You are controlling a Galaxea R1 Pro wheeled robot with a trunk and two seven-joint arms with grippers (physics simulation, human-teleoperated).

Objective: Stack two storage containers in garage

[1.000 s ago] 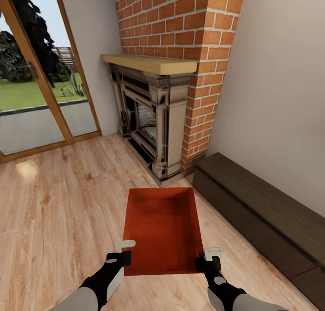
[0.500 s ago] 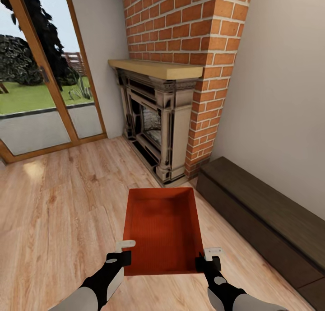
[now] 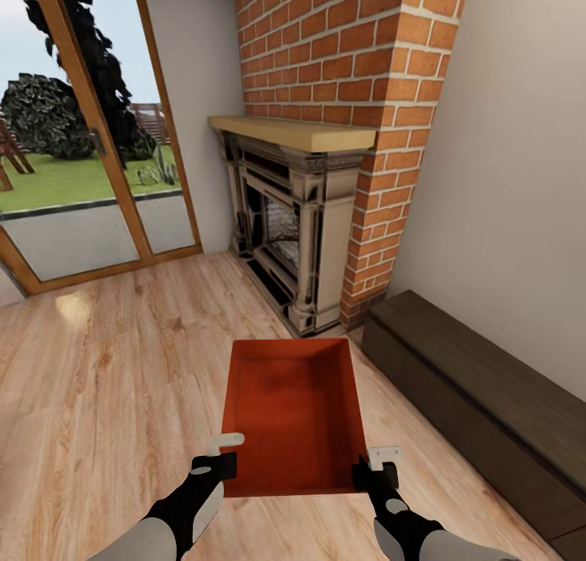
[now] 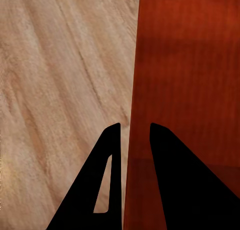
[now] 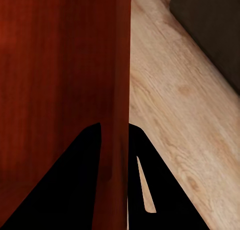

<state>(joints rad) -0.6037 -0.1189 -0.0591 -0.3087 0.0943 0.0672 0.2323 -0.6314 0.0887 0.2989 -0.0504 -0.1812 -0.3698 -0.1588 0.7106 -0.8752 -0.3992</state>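
Nearest, at six o'clock in the head view: left gripper (image 3: 218, 457) pinching the near left wall of the storage container (image 3: 295, 414), one finger inside, one outside, as the left wrist view confirms with the thin orange-red wall wedged between the dark fingers (image 4: 107, 180). Right gripper (image 3: 378, 466) clamped likewise on the near right wall, wall squeezed between its fingers (image 5: 142, 180). Bin carried level and open side up, off the light wood plank floor (image 3: 106, 382), straight ahead at twelve o'clock from the trunk. Second bin not seen here.

Beyond, at about three o'clock, a low dark bench (image 3: 480, 398) along the pale wall. Farther, at twelve to one o'clock, the red brick fireplace (image 3: 301, 227) with its wood mantel. Farthest, at ten o'clock, the wood-framed glass doors (image 3: 98, 146) and garden.

Compared with a second ago: fireplace, doors and bench all shifted rightward in the frame, more door glass revealed, while bin and grippers keep the same place. So a turn of the base or head to the left, not a move of the load. Judged: still in the living room, transit only beginning, garage yet to be reached.
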